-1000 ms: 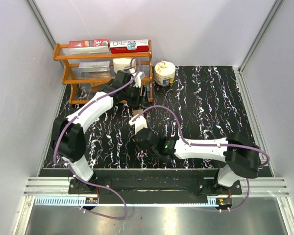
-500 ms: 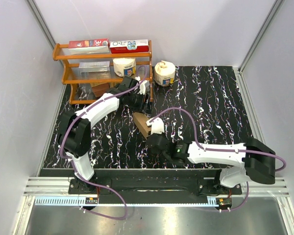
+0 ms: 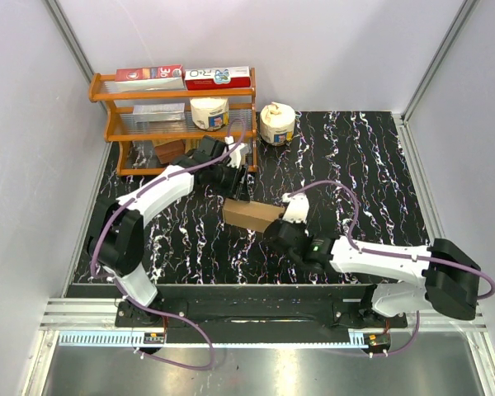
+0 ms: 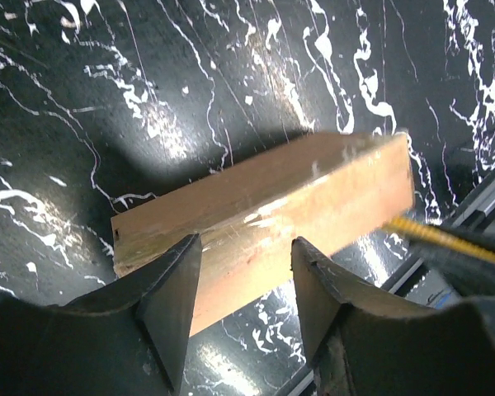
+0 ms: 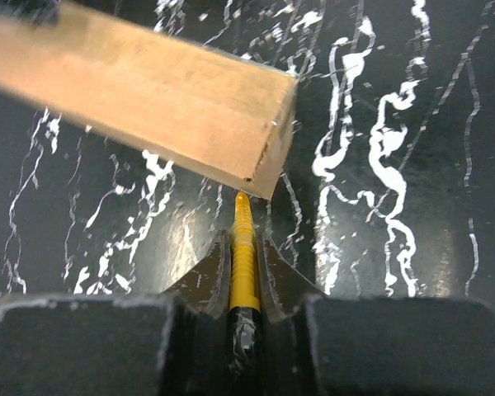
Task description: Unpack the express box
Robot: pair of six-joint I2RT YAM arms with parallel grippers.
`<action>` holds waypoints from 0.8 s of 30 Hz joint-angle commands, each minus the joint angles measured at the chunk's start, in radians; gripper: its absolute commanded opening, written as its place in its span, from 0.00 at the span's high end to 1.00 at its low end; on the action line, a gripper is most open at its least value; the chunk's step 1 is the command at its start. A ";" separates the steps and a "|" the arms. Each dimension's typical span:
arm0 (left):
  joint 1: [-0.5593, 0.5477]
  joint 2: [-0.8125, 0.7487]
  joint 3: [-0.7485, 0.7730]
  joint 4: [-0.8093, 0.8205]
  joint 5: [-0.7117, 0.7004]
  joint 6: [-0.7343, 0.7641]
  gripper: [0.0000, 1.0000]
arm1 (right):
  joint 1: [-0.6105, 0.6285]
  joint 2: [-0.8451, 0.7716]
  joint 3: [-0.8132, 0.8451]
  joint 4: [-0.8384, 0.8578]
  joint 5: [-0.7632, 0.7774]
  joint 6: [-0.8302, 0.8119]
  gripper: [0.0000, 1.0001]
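The express box (image 3: 252,214), a plain brown oblong carton, lies flat on the black marbled table, seen close up in both wrist views (image 4: 264,214) (image 5: 140,91). My left gripper (image 3: 238,188) hovers at the box's far edge, jaws open, the box's long side showing between the fingers (image 4: 247,243). My right gripper (image 3: 272,227) sits at the box's right end, shut on a yellow-and-black utility knife (image 5: 244,264). The knife's tip meets the box's lower right corner. The knife also shows at the right in the left wrist view (image 4: 454,243).
An orange rack (image 3: 107,124) stands at the back left with two red-and-white cartons (image 3: 151,75) on top, a white roll (image 3: 208,111) and a small brown box (image 3: 169,150) on its shelves. A white jar (image 3: 276,124) stands right of it. White walls enclose the table.
The box has gone from tilted up under the arms to lying flat. My right gripper has shifted right with the knife to the box's end. The left gripper's jaws narrowed slightly.
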 commanded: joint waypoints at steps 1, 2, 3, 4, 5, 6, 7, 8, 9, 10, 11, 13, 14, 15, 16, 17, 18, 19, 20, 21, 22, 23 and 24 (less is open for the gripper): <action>-0.002 -0.062 -0.049 -0.032 0.030 0.029 0.48 | -0.081 -0.069 -0.027 0.029 0.009 0.049 1.00; -0.003 -0.065 -0.055 -0.031 0.034 0.031 0.48 | -0.095 -0.082 -0.031 0.038 -0.001 0.043 1.00; -0.008 -0.068 -0.064 -0.040 0.032 0.032 0.48 | -0.110 -0.088 -0.036 0.061 -0.016 0.029 1.00; -0.011 -0.074 -0.070 -0.040 0.031 0.034 0.48 | -0.138 -0.092 -0.042 0.072 -0.027 0.021 1.00; -0.014 -0.076 -0.081 -0.042 0.029 0.034 0.48 | -0.152 -0.097 -0.041 0.080 -0.042 0.008 1.00; -0.018 -0.079 -0.085 -0.042 0.030 0.032 0.48 | -0.161 -0.099 -0.041 0.089 -0.045 -0.002 1.00; -0.022 -0.087 -0.090 -0.042 0.032 0.031 0.48 | -0.167 -0.099 -0.038 0.092 -0.050 -0.011 1.00; -0.023 -0.090 -0.093 -0.040 0.029 0.029 0.48 | -0.167 -0.103 -0.033 0.092 -0.057 -0.023 1.00; -0.028 -0.094 -0.090 -0.042 0.024 0.029 0.48 | -0.167 -0.108 -0.031 0.092 -0.066 -0.028 1.00; -0.029 -0.105 -0.085 -0.045 0.018 0.029 0.48 | -0.167 -0.115 -0.033 0.088 -0.074 -0.029 1.00; -0.031 -0.113 -0.070 -0.046 0.012 0.029 0.48 | -0.167 -0.140 -0.036 0.080 -0.086 -0.017 1.00; -0.035 -0.136 -0.047 -0.052 -0.017 0.035 0.44 | -0.167 -0.175 -0.048 0.039 -0.093 0.009 1.00; -0.037 -0.143 -0.020 -0.052 -0.026 0.041 0.41 | -0.167 -0.216 -0.053 0.023 -0.100 0.033 1.00; -0.043 -0.148 -0.006 -0.054 -0.035 0.048 0.36 | -0.167 -0.240 -0.057 -0.015 -0.103 0.046 1.00; -0.049 -0.159 0.006 -0.055 -0.040 0.066 0.32 | -0.167 -0.260 -0.064 -0.032 -0.108 0.058 1.00; -0.054 -0.162 0.029 -0.055 -0.045 0.077 0.28 | -0.169 -0.298 -0.067 -0.049 -0.120 0.073 1.00; -0.067 -0.165 0.039 -0.055 -0.052 0.090 0.14 | -0.169 -0.315 -0.068 -0.082 -0.125 0.078 1.00; -0.075 -0.168 0.045 -0.054 -0.057 0.127 0.12 | -0.169 -0.330 -0.067 -0.101 -0.128 0.084 1.00; -0.086 -0.166 0.057 -0.054 -0.063 0.149 0.10 | -0.169 -0.353 -0.062 -0.121 -0.129 0.092 1.00; -0.110 -0.166 0.062 -0.055 -0.086 0.170 0.08 | -0.172 -0.362 -0.059 -0.159 -0.129 0.096 1.00; -0.126 -0.156 0.066 -0.055 -0.098 0.226 0.06 | -0.175 -0.367 -0.045 -0.181 -0.129 0.098 1.00; -0.141 -0.150 0.076 -0.055 -0.114 0.251 0.06 | -0.178 -0.375 -0.036 -0.198 -0.134 0.104 1.00; -0.176 -0.140 0.079 -0.055 -0.159 0.276 0.05 | -0.190 -0.376 -0.024 -0.234 -0.137 0.106 1.00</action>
